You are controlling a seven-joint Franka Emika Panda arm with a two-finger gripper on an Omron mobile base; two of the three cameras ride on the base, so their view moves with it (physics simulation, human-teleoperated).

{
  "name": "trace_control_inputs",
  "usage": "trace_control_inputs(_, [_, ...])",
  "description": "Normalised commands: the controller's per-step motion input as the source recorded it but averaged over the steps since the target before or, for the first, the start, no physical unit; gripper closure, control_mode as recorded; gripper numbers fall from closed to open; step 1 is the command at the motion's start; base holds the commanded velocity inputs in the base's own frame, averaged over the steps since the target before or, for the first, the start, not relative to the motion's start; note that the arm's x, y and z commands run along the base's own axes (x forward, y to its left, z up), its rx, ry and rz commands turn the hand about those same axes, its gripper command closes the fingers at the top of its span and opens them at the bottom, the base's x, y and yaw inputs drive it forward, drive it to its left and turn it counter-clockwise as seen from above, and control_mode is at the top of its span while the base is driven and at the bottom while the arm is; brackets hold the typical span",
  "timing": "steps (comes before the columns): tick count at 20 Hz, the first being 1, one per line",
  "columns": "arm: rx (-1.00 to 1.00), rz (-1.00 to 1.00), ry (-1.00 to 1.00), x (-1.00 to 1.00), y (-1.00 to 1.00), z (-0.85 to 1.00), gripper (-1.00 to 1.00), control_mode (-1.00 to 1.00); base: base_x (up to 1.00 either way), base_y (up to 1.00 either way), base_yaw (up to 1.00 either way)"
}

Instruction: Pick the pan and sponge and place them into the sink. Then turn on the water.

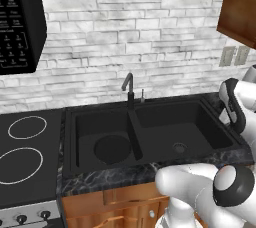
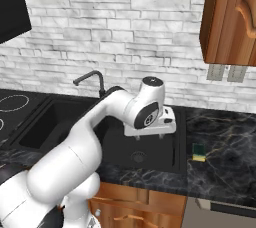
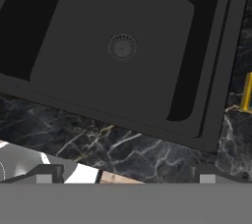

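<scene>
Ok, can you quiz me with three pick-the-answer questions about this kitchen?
1. Where is the sponge?
A. in the sink
B. on the counter, right of the sink
C. on the stove

2. How many basins does the sink have?
A. one
B. two
C. three

3. What is the claw doing?
A. open, holding nothing
B. shut on a pan
C. shut on a cup

Answers:
1. B, it lies on the dark marble beside the sink's rim.
2. B, one divider splits it.
3. A, it hangs wide apart over the right basin.
</scene>
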Motion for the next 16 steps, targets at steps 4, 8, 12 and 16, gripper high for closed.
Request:
trace_control_inputs(4, [0.00, 0.00, 0.05, 0.04, -0.32, -0.11, -1.00, -1.00, 0.00, 0.00, 0.00])
trace_control_inputs(8, [0.00, 0.00, 0.06, 0.03, -0.27, -0.12, -1.00, -1.00, 0.00, 0.00, 0.00])
trace_control_inputs(12, [0.00, 0.00, 0.06, 0.07, -0.22, -0.17, -1.00, -1.00, 0.00, 0.00, 0.00])
trace_control_inputs(16, [0.00, 0.00, 0.01, 0.09, -0.17, -0.15, -1.00, -1.00, 0.00, 0.00, 0.00])
